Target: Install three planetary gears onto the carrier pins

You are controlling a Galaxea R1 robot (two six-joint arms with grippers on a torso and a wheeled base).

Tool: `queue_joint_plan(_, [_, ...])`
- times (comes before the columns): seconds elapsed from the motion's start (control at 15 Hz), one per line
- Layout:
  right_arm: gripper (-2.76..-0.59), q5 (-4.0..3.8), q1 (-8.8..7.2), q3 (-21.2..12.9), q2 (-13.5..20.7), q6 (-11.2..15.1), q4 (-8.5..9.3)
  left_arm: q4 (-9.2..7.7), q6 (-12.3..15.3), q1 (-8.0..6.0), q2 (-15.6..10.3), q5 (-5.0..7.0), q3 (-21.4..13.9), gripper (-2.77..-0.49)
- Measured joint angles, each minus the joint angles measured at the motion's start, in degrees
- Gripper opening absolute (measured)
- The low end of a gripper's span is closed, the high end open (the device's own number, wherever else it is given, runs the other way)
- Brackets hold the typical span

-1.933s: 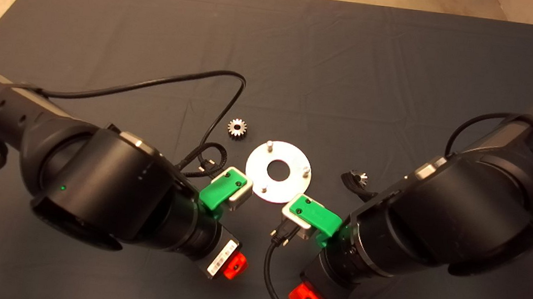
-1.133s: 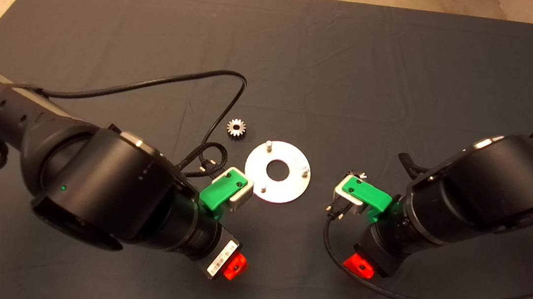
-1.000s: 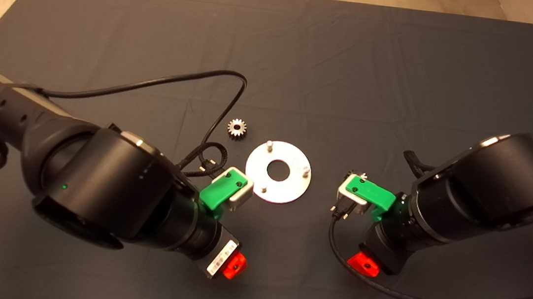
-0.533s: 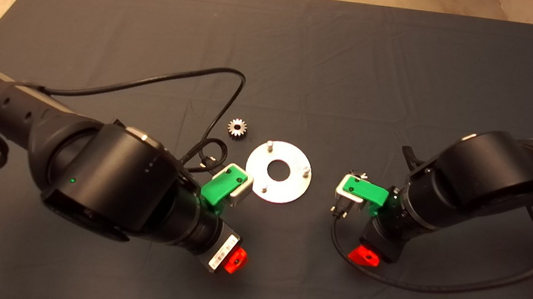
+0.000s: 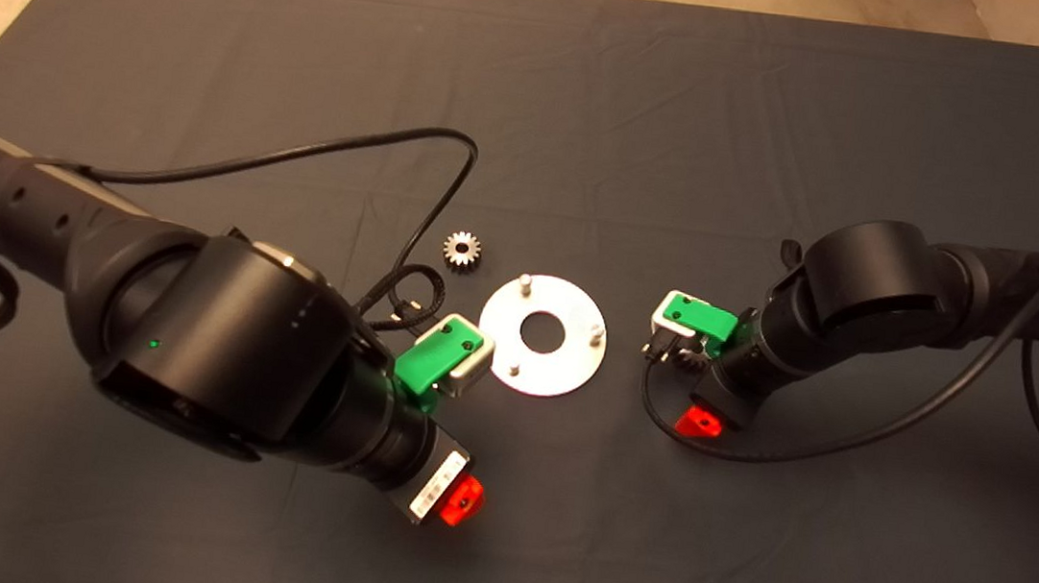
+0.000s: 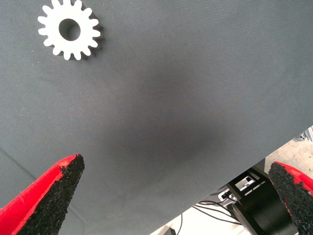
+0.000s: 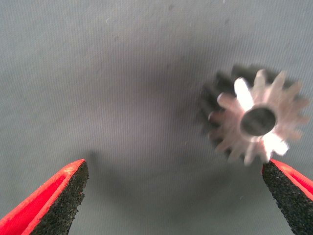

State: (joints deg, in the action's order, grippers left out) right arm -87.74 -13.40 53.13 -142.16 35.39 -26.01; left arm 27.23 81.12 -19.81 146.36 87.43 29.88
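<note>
Right gripper spread wide, low over a gear mostly hidden from above. Left gripper released beside disc; pins bare, second gear loose, third unseen.

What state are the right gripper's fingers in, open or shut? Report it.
Open. In the right wrist view the right gripper has its red fingers spread wide apart over the mat, with a gear lying untouched near one fingertip.

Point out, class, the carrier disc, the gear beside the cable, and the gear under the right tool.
carrier disc [image 5: 560, 365], head view, bare rim.
gear beside the cable [image 5: 462, 250], head view, centre bore.
gear under the right tool [image 7: 257, 120], right wrist view, bore.
</note>
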Motion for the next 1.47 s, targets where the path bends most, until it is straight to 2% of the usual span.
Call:
queue_joint_plan(0.27, [-0.71, -0.24, -1.48, 1.19, -1.91, -0.92, -0.09, 0.0, -0.01, 0.0, -0.02, 0.02, 0.05, -0.51])
queue_joint_plan(0.6, [-0.71, 0.15, -2.73, 2.34, -3.56, -1.77, -0.23, -0.01, -0.23, 0.0, -0.02, 0.02, 0.05, -0.51])
queue_joint_plan(1.07, [-0.71, 0.23, -3.77, 3.54, -3.37, -4.58, -0.48, -0.01, -0.73, 0.0, -0.02, 0.0, 0.05, -0.51])
queue_joint_plan(1.47, [-0.71, 0.2, -3.79, 4.03, -1.16, -6.49, -0.74, -0.01, -0.88, 0.0, -0.05, 0.02, 0.05, -0.51])
